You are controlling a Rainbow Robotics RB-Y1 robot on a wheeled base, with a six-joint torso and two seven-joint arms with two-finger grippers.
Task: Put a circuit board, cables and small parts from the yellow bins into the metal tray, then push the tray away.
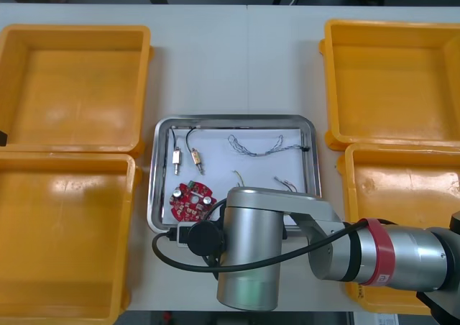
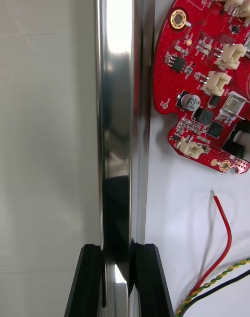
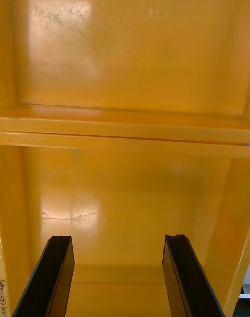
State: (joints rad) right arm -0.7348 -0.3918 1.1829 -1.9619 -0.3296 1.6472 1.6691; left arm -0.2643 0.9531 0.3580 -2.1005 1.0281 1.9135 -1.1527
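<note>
Hovering above two adjoining yellow bins (image 3: pixel 125 124), the left gripper (image 3: pixel 119 241) has its fingers spread. Rightward, the right arm (image 1: pixel 248 253) covers the near rim of the metal tray (image 1: pixel 233 118), and the right gripper (image 2: pixel 117 248) pinches that rim. Inside the white-lined tray, just beside those fingers, lie the red circuit board (image 2: pixel 203 77) and a red cable (image 2: pixel 225 228). Farther off are a twisted cable (image 1: pixel 255 147) and small metal parts (image 1: pixel 177 158).

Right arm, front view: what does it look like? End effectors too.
Silver-grey cylindrical links on the right arm, with a red band and a black cable looping from a black plug. Fingers of the right end effector and left end effector are black, flat bars.
</note>
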